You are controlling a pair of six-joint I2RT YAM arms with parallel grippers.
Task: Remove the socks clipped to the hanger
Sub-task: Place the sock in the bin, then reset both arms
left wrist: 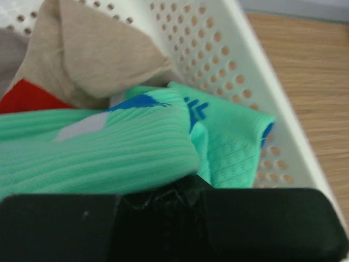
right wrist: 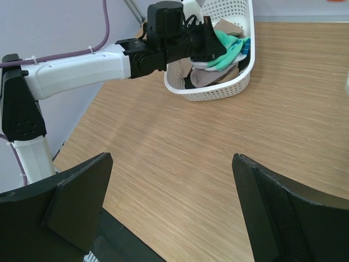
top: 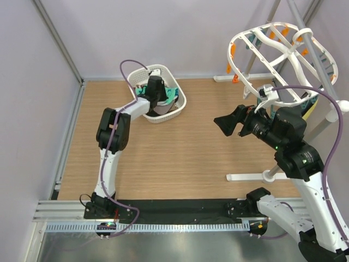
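Woodgrain counter [top: 180, 158] fills the floor of a booth with pale lilac walls [top: 180, 33]; a metal rail [top: 163, 226] runs along its near edge by the arm bases. A white perforated laundry basket [right wrist: 218, 93] sits at the far side, left of centre. Socks [right wrist: 226, 52] are heaped in it: a teal sock [left wrist: 109, 147] with blue and white marks on top, a beige sock [left wrist: 92, 54] behind it against the wall, and a red sock [left wrist: 27, 98] showing at the left. The left pincer [right wrist: 217, 48] reaches into the basket, its tips against the teal sock; I cannot tell whether it grips. The hanger [top: 236, 63], a white oval frame with orange pegs [top: 233, 52], hangs tilted at the far right above the counter. The right pincer [right wrist: 172, 191] hovers below it, spread wide with nothing between its fingers.
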